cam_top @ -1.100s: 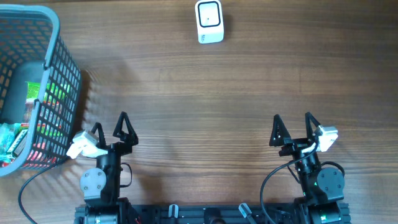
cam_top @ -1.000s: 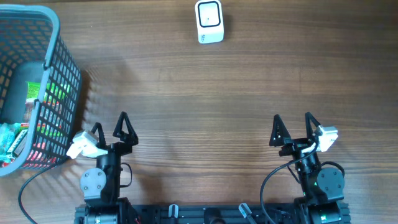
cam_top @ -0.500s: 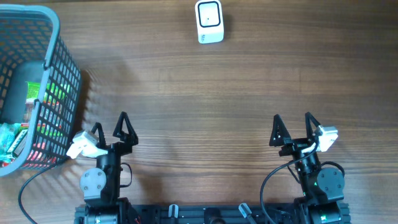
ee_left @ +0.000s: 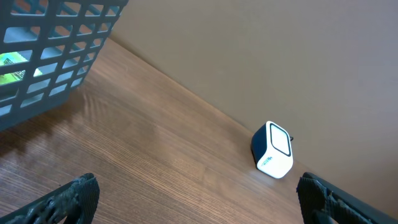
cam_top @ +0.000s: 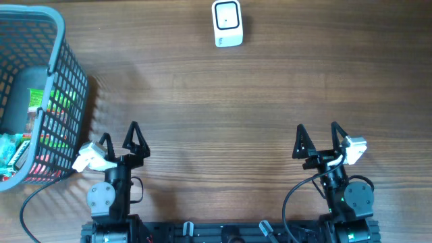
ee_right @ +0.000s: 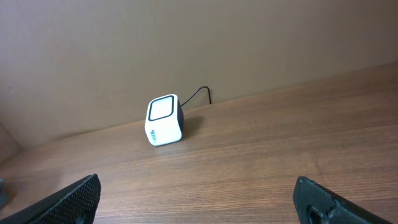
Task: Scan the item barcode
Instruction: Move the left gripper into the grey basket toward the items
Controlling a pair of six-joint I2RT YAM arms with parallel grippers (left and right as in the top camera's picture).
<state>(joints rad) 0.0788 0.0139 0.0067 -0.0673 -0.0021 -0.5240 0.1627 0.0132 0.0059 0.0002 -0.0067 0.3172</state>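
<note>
Overhead: wood table (cam_top: 270, 94), mostly bare. Grey mesh basket (cam_top: 67, 67) at far left, running off frame. Left gripper (cam_top: 119, 137) and right gripper (cam_top: 317, 133) sit at the near edge, both with jaws spread wide and nothing between them. Scanner (cam_top: 227, 23), white, stands at the far edge near centre, window tilted up toward the near side. Its cable (ee_right: 200, 94) leads off behind it in the right wrist view. Packets (cam_top: 13, 145), green and red print, lie jumbled in the basket. Which one is the item, and where its barcode sits, cannot be told.

Risks, as judged:
- Left gripper must clear the basket rim. A low approach would catch the mesh wall and shove or tip the basket.
- Jumbled packets may come up two at once, or slick film may slip out.
- A grip laid over the barcode, or the code turned away from the window, gives no read.
- A bump could shift the scanner.

Packets lie left of the left gripper's fingers (cam_top: 135, 138), near but apart, with the mesh wall between. They are well apart from the right gripper. Scanner is far from both.
</note>
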